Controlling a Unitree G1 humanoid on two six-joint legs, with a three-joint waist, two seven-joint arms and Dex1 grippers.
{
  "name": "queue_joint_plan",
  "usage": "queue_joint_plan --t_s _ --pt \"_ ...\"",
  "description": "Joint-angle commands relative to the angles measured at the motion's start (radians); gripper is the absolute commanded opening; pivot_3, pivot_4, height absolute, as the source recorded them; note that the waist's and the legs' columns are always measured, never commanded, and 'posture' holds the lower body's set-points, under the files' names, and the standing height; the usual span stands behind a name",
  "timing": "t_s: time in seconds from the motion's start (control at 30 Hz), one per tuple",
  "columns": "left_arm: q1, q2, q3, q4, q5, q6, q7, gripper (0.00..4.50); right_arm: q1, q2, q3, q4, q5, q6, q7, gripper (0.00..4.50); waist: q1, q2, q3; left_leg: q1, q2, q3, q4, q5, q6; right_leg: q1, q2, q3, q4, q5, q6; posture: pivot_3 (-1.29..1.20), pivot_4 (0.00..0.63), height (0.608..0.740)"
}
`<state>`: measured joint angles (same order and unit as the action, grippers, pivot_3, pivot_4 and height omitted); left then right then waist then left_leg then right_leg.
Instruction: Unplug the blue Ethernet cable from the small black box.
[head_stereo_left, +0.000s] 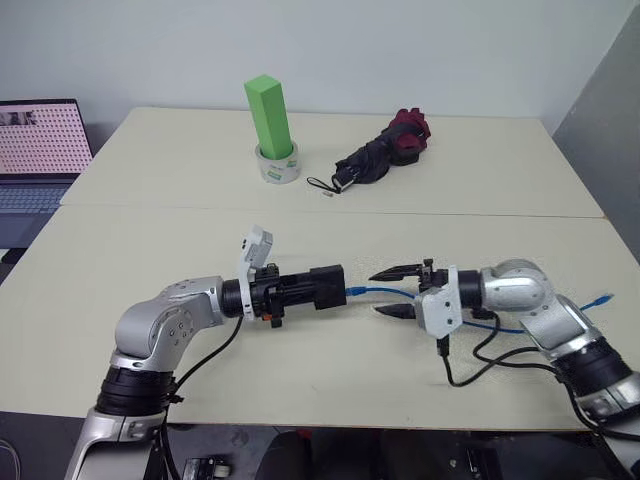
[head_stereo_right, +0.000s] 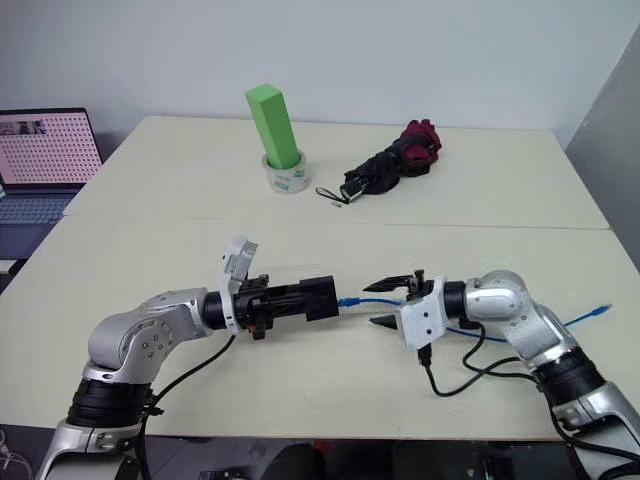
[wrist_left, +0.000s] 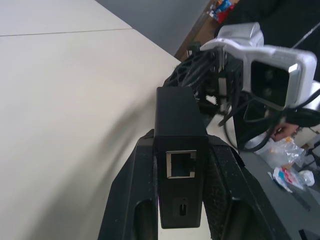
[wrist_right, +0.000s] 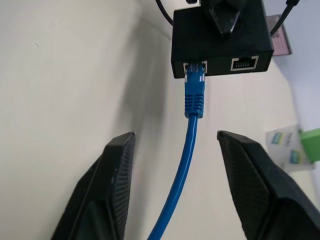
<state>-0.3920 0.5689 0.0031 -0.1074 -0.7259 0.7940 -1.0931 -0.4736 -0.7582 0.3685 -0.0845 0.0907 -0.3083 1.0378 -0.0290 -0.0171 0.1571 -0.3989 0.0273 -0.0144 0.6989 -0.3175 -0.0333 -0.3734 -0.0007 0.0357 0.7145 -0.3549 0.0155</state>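
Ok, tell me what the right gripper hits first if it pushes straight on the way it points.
Probably the small black box held in the left gripper: the right gripper is open astride the blue Ethernet cable, whose plug sits in the box's port straight ahead.

matt black box (wrist_right: 221, 37), smooth blue cable (wrist_right: 180, 175)

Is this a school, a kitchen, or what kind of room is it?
Probably an office or lab room. There are plain pale tables pushed together, an open laptop at the side, and odd test things: a green block standing in a tape roll.
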Motion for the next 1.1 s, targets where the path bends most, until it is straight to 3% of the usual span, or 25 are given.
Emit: queue_joint_plan --t_s 0.03,0.13,0.27,0.77,0.87,1.1 --pt "-0.012 0.036 -0.025 -0.038 0.024 -0.057 -0.065 0.78 0.011 -0.019 -0.095 -0.229 0.349 0.503 -0.018 2.69 0.000 0.000 0.000 0.000 0.000 0.000 0.000 0.000 0.000 0.000 0.000 0.000 0.000 0.000 0.000 0.00 0.150 0.740" --pt "-0.017 0.042 -0.021 -0.064 0.005 -0.058 -0.088 0.78 0.003 0.006 -0.127 -0.286 0.509 0.749 -0.063 2.69 0.000 0.000 0.000 0.000 0.000 -0.001 0.000 0.000 0.000 0.000 0.000 0.000 0.000 0.000 0.000 0.00 0.150 0.740" --pt "-0.023 0.049 -0.019 -0.098 -0.011 -0.052 -0.100 0.78 -0.016 0.048 -0.146 -0.285 0.588 0.919 -0.094 2.69 0.000 0.000 0.000 0.000 0.000 -0.001 0.000 0.000 0.000 0.000 0.000 -0.001 -0.001 0.000 0.000 0.00 0.150 0.740" --pt "-0.019 0.042 -0.016 -0.132 -0.020 -0.052 -0.072 0.78 -0.058 0.126 -0.160 -0.233 0.635 1.117 -0.057 2.69 -0.001 0.000 0.000 -0.001 -0.001 -0.001 0.000 0.000 0.000 0.000 0.000 0.000 -0.001 0.000 0.000 0.00 0.150 0.740" --pt "-0.016 0.041 -0.018 -0.133 -0.018 -0.054 -0.071 0.78 -0.061 0.134 -0.163 -0.229 0.632 1.123 -0.056 2.17 -0.001 0.000 0.000 -0.001 -0.001 -0.001 0.000 0.000 0.000 0.000 0.000 0.000 -0.001 0.000 0.000 0.00 0.150 0.740" --pt "-0.013 0.044 -0.020 -0.137 -0.016 -0.058 -0.076 0.78 -0.066 0.131 -0.155 -0.224 0.615 1.130 -0.026 0.49 -0.001 0.000 0.000 -0.001 -0.001 -0.001 0.000 0.000 0.000 0.000 0.000 -0.001 -0.001 0.000 0.000 0.00 0.150 0.740"
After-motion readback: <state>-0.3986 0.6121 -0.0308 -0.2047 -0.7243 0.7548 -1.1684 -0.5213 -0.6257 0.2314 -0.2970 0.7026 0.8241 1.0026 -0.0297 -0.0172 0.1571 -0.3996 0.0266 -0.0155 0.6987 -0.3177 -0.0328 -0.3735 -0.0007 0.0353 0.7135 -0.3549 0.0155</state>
